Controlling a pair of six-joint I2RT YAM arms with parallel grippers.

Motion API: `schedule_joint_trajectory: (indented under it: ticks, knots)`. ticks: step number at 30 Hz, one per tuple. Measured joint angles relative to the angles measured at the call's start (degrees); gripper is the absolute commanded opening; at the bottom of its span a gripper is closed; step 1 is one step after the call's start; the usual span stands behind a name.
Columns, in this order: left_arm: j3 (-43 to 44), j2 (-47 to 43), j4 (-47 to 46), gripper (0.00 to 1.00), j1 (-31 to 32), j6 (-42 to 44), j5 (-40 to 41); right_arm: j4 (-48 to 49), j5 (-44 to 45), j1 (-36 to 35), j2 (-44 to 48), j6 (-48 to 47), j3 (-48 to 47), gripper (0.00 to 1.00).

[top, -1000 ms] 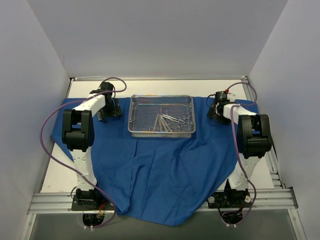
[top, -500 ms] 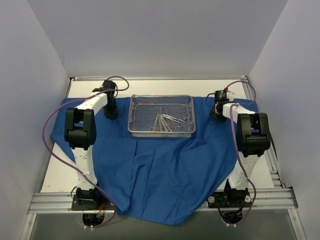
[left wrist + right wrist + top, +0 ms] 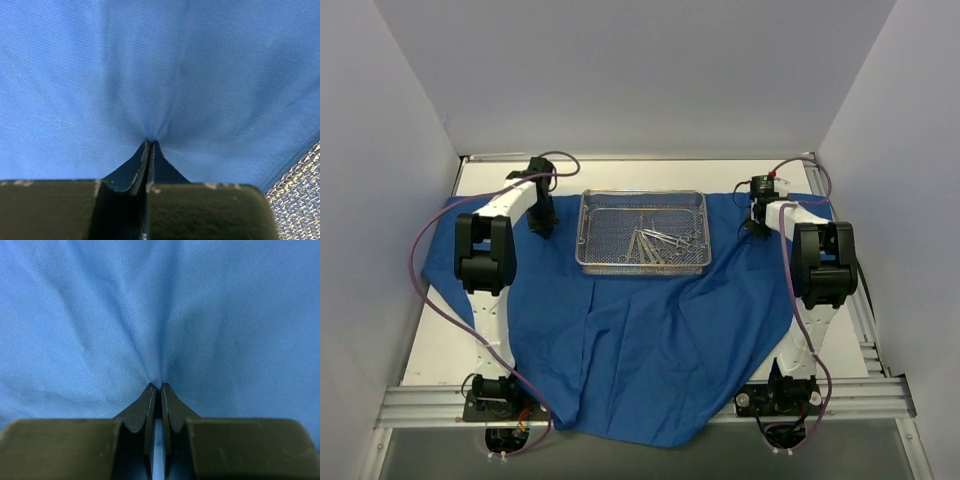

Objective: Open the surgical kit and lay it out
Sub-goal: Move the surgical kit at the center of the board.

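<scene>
The royal-blue cloth wrap (image 3: 640, 340) lies spread over the table and hangs over its near edge. On it at the back stands the silver wire-mesh tray (image 3: 642, 193), holding several steel ring-handled instruments (image 3: 655, 243). My left gripper (image 3: 542, 226) is down on the cloth just left of the tray. In the left wrist view my left gripper (image 3: 150, 142) is shut, pinching a fold of cloth (image 3: 150, 65), with tray mesh (image 3: 300, 200) at lower right. My right gripper (image 3: 757, 226) is right of the tray. In the right wrist view my right gripper (image 3: 156, 385) is shut on a pinch of cloth (image 3: 160, 300).
White walls enclose the table on the left, right and back. Bare white tabletop (image 3: 440, 350) shows at the near left and near right of the cloth. A metal rail (image 3: 640, 405) runs along the near edge by the arm bases.
Both grippers have closed from open onto the cloth beside the tray. Both wrists have shifted slightly toward the back of the table and tipped down.
</scene>
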State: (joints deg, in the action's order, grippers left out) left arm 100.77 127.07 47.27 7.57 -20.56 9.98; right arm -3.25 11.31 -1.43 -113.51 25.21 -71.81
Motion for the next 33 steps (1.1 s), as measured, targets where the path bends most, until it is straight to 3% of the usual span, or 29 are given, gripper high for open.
schedule_joint_trajectory:
  ticks: [13,25,33]
  knots:
    - [18.18,10.49,9.94,0.02,-0.22,1.66,-0.20,-5.73,-0.39,0.39,-8.09,-0.46,-13.09,0.00]
    - [44.68,24.87,13.18,0.02,-1.73,1.40,-4.13,-7.32,-5.42,3.02,-19.39,-2.38,-31.08,0.00]
    - [46.82,26.60,9.09,0.02,-2.84,-1.09,-8.90,-7.72,-7.74,4.22,-25.77,-5.64,-41.18,0.00]
